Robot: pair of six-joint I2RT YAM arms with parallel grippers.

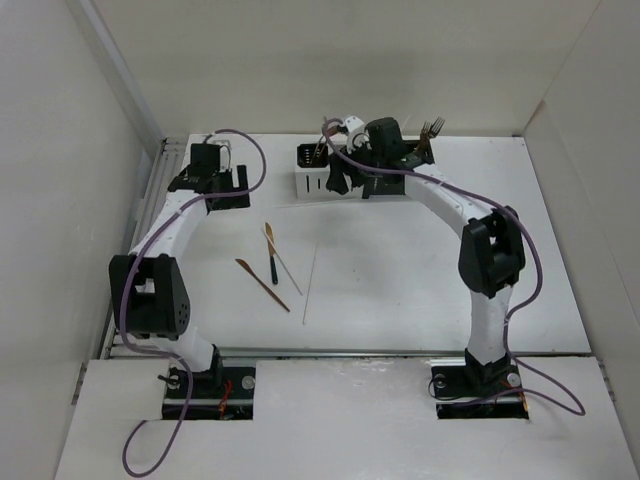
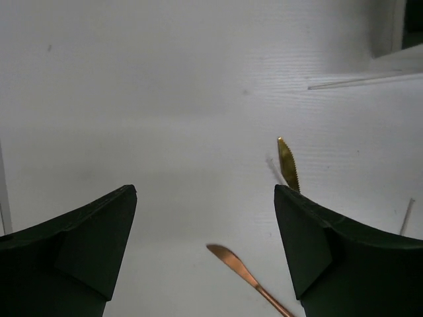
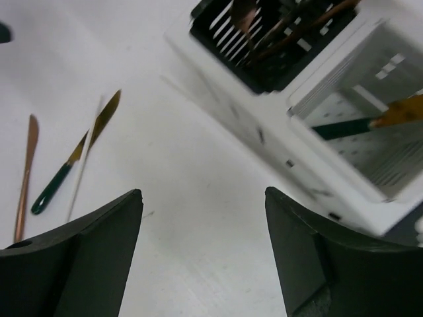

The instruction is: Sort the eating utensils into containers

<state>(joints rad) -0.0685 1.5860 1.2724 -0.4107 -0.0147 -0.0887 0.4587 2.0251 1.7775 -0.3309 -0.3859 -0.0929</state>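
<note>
Jaws of our right gripper are standing wide apart, and we are holding nothing in them; only the bare white table is showing through the gap. Just ahead of this gripper and to its right, the white container is sitting on the table, and 1 green-handled gold utensil is leaning inside its nearest compartment. Set inside the left-hand part of that box, the black container is carrying several copper utensils. Off to the gripper's left, 3 loose pieces are lying close together: a copper knife farthest out, a gold knife with a dark green handle, and 1 thin white chopstick alongside the gold knife. Past the far side of our right wrist, forks are standing upright in a dark box; we cannot tell whether it is joined to the black container.

Jaws of our left gripper are likewise spread wide and empty, hovering over bare table. The gold knife's serrated tip is poking out just above its right-hand finger, and the copper knife's rounded tip is lying in the gap, nearer that finger than the other. From above, this gripper is sitting well to the left of the containers, with the loose utensils nearer our bases and to its right, and a second chopstick is lying alone beyond them.
</note>
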